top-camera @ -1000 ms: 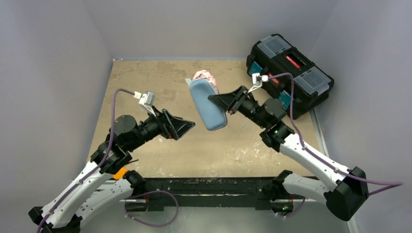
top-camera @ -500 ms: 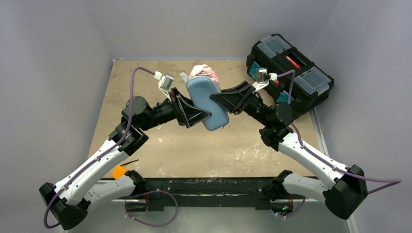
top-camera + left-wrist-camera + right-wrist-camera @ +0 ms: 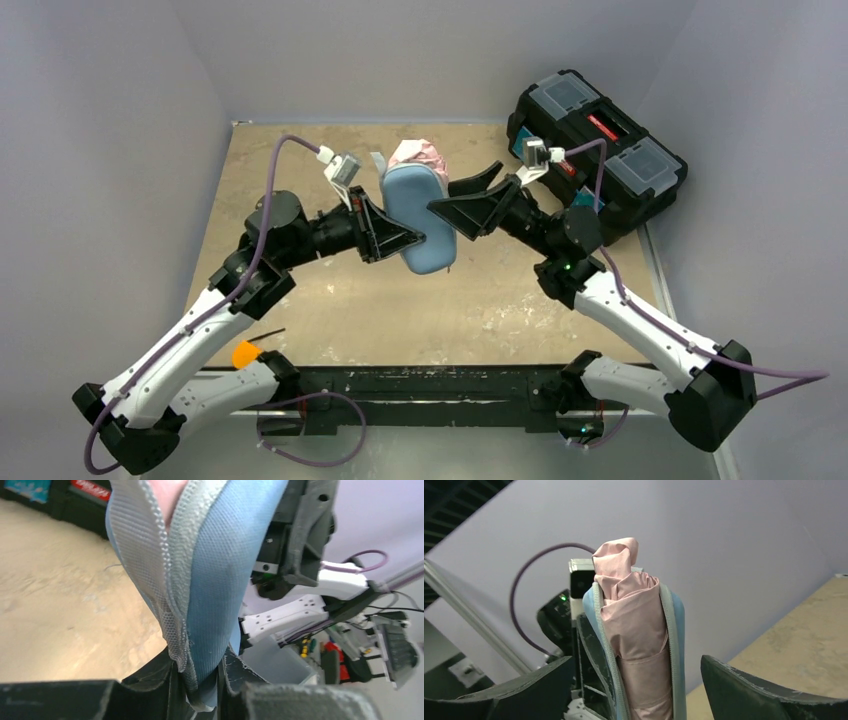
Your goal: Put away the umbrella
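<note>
**Position of the task's thing.** In the top view the umbrella (image 3: 420,155) is seen lodged in a blue-grey case (image 3: 418,225), which is held clear of the table (image 3: 300,180). Pink fabric is seen bunched out of the open end at 12 o'clock. The long axis of case and umbrella is read as running from about 12 to about 6 o'clock.

**Left gripper** (image 3: 405,240). It is applied from the 9 o'clock side. In its wrist view the fingers are seen clenched on the lower edge of the case, so the load is carried by this arm.

**Right gripper** (image 3: 468,195). It is presented from the 3 o'clock side. The jaws are spread wide with a gap on either side of the case, and nothing is grasped.

**Governing relation.** The protruding fabric lies at roughly 11 o'clock from the right gripper, which is judged the only free one. Seating and closing are therefore judged to fall to it, working along the long axis.

**Other.** A black toolbox (image 3: 600,140) is noted at 2 o'clock.
</note>
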Controlling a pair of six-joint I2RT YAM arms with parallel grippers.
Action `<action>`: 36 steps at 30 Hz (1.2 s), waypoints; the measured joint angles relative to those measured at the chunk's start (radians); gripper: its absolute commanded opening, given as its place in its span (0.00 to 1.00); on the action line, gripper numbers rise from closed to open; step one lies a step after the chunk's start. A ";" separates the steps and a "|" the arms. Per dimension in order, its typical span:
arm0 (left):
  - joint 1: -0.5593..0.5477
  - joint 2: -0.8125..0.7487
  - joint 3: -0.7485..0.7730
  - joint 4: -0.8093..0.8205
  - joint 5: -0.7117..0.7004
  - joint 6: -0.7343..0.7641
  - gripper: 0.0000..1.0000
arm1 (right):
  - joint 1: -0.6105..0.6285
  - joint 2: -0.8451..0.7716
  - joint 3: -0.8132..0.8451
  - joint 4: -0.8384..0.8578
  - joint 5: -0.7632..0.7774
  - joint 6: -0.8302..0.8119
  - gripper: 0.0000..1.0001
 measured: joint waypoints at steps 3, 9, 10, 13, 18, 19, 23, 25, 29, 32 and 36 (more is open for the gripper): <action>0.000 -0.011 0.052 -0.165 -0.074 0.053 0.00 | 0.000 -0.021 0.032 -0.145 0.002 -0.097 0.99; 0.000 -0.013 0.183 -0.400 -0.225 0.155 0.00 | 0.000 -0.152 0.041 -0.473 0.061 -0.359 0.99; 0.000 -0.013 0.202 -0.429 -0.246 0.168 0.00 | 0.000 -0.171 0.039 -0.507 0.066 -0.394 0.99; 0.000 -0.012 0.241 -0.496 -0.298 0.192 0.00 | 0.002 -0.222 0.006 -0.557 0.064 -0.479 0.94; 0.000 0.012 0.294 -0.569 -0.379 0.209 0.00 | 0.099 -0.211 -0.063 -0.588 0.108 -0.600 0.85; 0.000 0.025 0.310 -0.584 -0.394 0.211 0.00 | 0.132 -0.197 -0.068 -0.590 0.125 -0.623 0.82; 0.000 0.076 0.367 -0.624 -0.432 0.227 0.00 | 0.244 -0.135 -0.093 -0.570 0.199 -0.724 0.75; 0.000 0.090 0.383 -0.634 -0.446 0.232 0.00 | 0.271 -0.102 -0.102 -0.537 0.226 -0.763 0.70; 0.000 0.094 0.393 -0.643 -0.465 0.239 0.00 | 0.294 -0.026 -0.102 -0.457 0.265 -0.814 0.58; 0.000 0.094 0.393 -0.644 -0.472 0.243 0.00 | 0.307 0.034 -0.095 -0.412 0.289 -0.840 0.53; 0.000 0.094 0.393 -0.643 -0.473 0.244 0.00 | 0.313 0.081 -0.085 -0.378 0.312 -0.856 0.49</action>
